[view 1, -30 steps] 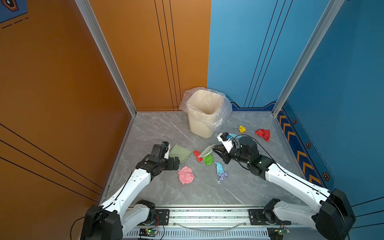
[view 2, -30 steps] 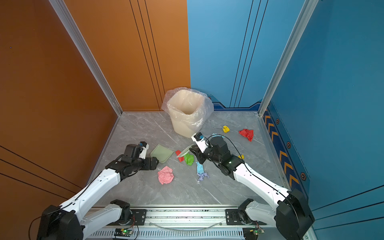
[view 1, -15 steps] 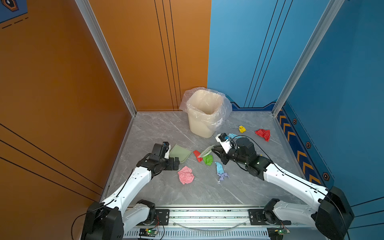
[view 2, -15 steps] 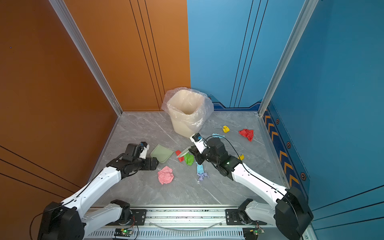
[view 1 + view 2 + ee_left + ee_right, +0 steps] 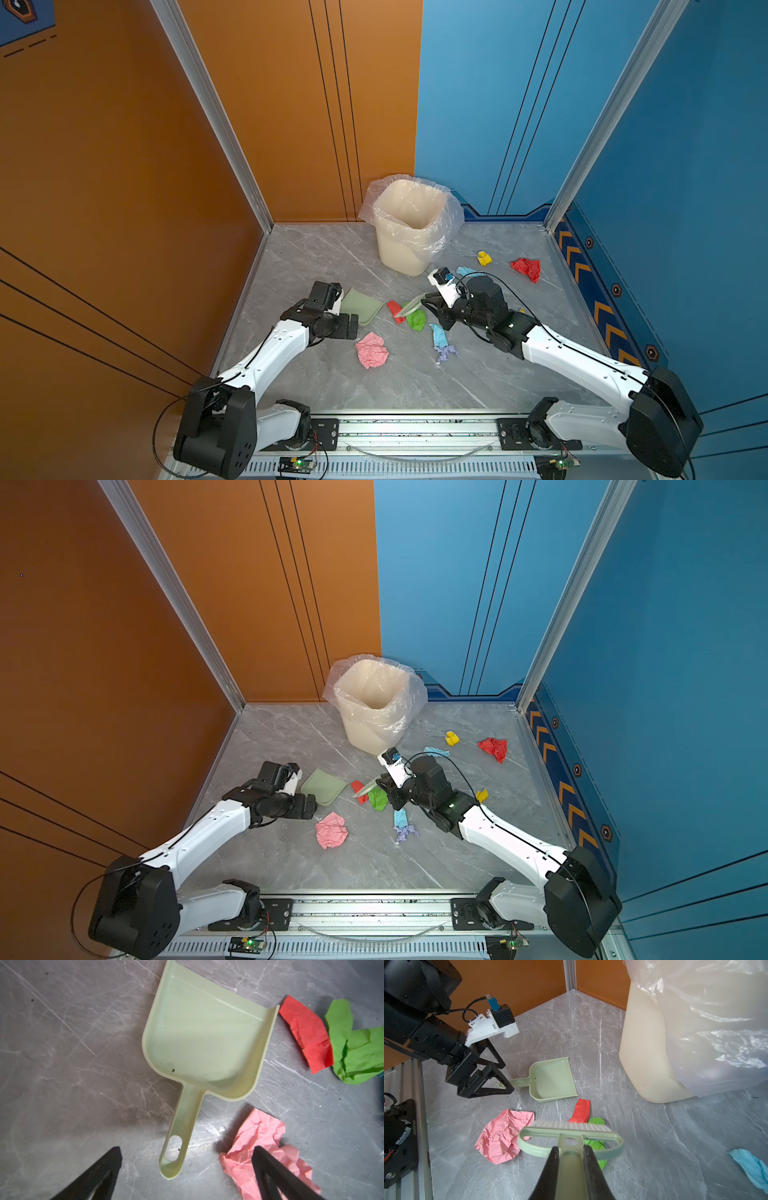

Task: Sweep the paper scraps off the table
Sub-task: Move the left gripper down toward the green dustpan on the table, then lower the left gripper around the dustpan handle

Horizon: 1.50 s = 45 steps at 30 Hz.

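My right gripper (image 5: pixel 570 1148) is shut on the handle of a pale green brush (image 5: pixel 571 1138), whose white bristles stand over a green scrap (image 5: pixel 596 1121) and a red scrap (image 5: pixel 580 1110). A pale green dustpan (image 5: pixel 360 305) lies flat on the grey table (image 5: pixel 316 257), left of them. Above its handle my left gripper (image 5: pixel 187 1149) hangs open and empty. A pink scrap (image 5: pixel 371 350) lies beside that handle. In both top views a light blue scrap (image 5: pixel 437 334) and a lilac scrap (image 5: pixel 445 352) lie under the right arm. A yellow scrap (image 5: pixel 483 258) and a bigger red scrap (image 5: pixel 527 268) lie far right.
A cream bin (image 5: pixel 399 253) with a clear plastic liner stands at the back middle, close behind the brush. Orange and blue walls close in the table on three sides. An aluminium rail (image 5: pixel 415 428) carrying both arm bases runs along the front edge.
My right gripper with the brush has shifted slightly left and down, toward the green and red scraps. The left arm's elbow has swung, and its gripper has turned and sunk a little.
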Each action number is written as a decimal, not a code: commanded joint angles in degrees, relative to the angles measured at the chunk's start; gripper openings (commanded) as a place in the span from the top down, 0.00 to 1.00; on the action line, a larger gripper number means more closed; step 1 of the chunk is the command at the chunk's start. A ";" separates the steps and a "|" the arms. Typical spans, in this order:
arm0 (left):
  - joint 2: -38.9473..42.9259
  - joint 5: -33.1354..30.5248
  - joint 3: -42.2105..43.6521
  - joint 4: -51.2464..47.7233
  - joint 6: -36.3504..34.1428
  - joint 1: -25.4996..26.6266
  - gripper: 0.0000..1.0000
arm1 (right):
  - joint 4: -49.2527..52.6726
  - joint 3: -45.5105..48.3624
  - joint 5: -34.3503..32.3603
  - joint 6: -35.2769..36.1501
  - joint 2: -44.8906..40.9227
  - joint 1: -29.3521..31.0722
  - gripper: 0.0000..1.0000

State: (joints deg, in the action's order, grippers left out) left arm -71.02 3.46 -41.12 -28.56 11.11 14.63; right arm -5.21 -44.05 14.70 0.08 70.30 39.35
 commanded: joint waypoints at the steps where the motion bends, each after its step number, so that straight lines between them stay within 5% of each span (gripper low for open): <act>1: -1.72 -1.33 -2.33 -2.76 -2.65 -0.62 0.00 | -2.06 0.72 -1.03 -0.52 0.67 0.29 1.00; 25: -14.78 3.04 -12.18 -9.54 -9.42 -0.15 0.03 | -2.17 1.51 -1.73 -0.85 0.79 0.29 1.00; 45: -16.89 2.82 -10.91 -8.55 -8.79 2.22 0.08 | -2.79 2.20 -2.11 -0.78 1.29 0.20 1.00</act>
State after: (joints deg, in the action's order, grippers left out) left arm -87.22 5.67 -52.29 -36.27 2.76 16.36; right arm -5.89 -42.81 13.34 -0.05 71.16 39.33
